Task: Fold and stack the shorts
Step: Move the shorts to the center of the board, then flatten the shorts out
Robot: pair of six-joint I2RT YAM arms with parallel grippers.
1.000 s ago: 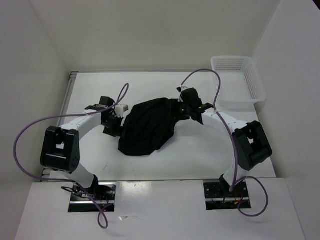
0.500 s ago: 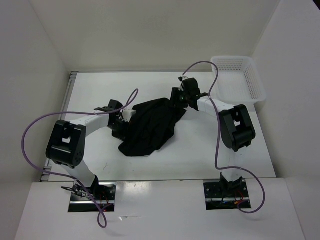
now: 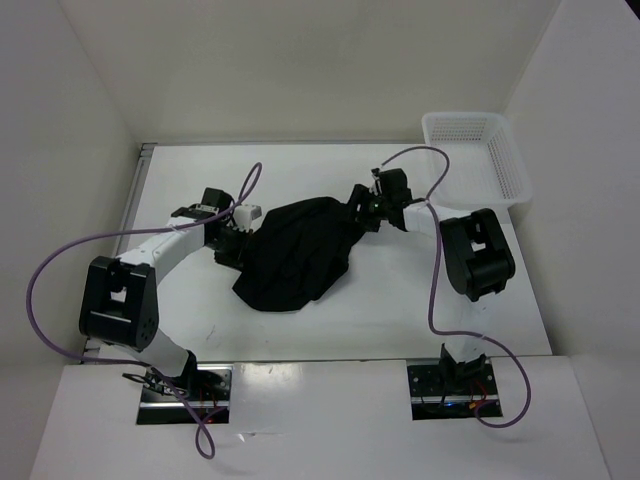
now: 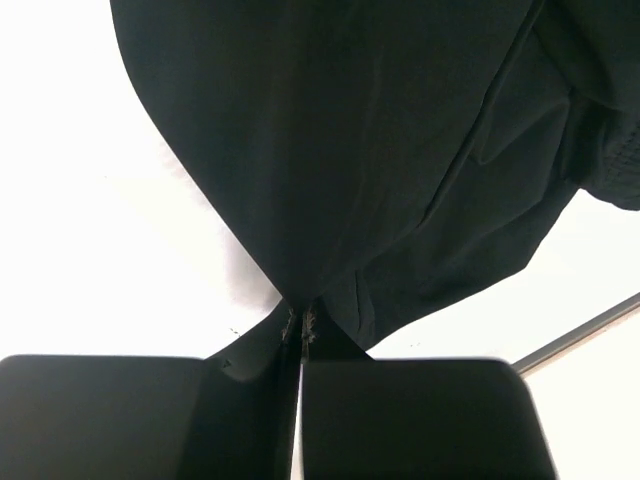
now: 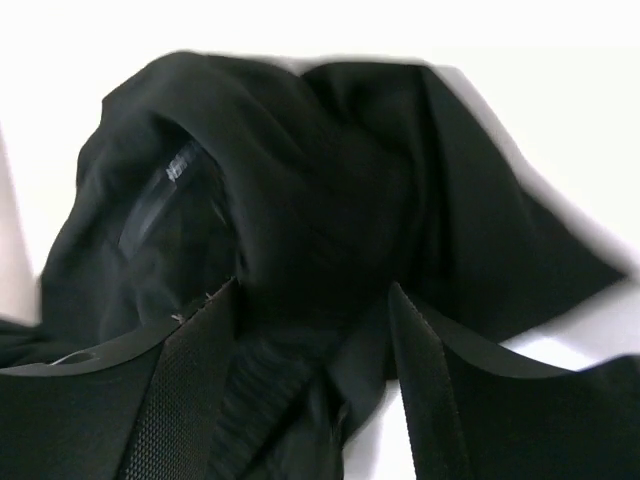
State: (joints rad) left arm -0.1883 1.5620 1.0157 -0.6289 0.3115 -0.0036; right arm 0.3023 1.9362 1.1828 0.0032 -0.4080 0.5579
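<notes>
The black shorts (image 3: 295,250) lie crumpled in a heap on the white table, mid-centre. My left gripper (image 3: 238,235) is at their left edge, shut on a pinch of the fabric (image 4: 300,322), which fans out taut from the jaws over the shorts (image 4: 380,150). My right gripper (image 3: 358,207) is at the heap's upper right edge. It stands open, its two fingers (image 5: 190,390) wide apart, with bunched folds of the shorts (image 5: 330,200) lying between them around the right gripper (image 5: 312,300). A small white label mark shows.
A white mesh basket (image 3: 470,160) stands at the table's back right corner, close behind the right arm. Purple cables loop above both arms. The table's left rim (image 3: 135,210) runs beside the left arm.
My left gripper has shut on the shorts' left edge and drawn it slightly left. The right arm has folded its elbow in, its gripper staying at the heap's upper right.
</notes>
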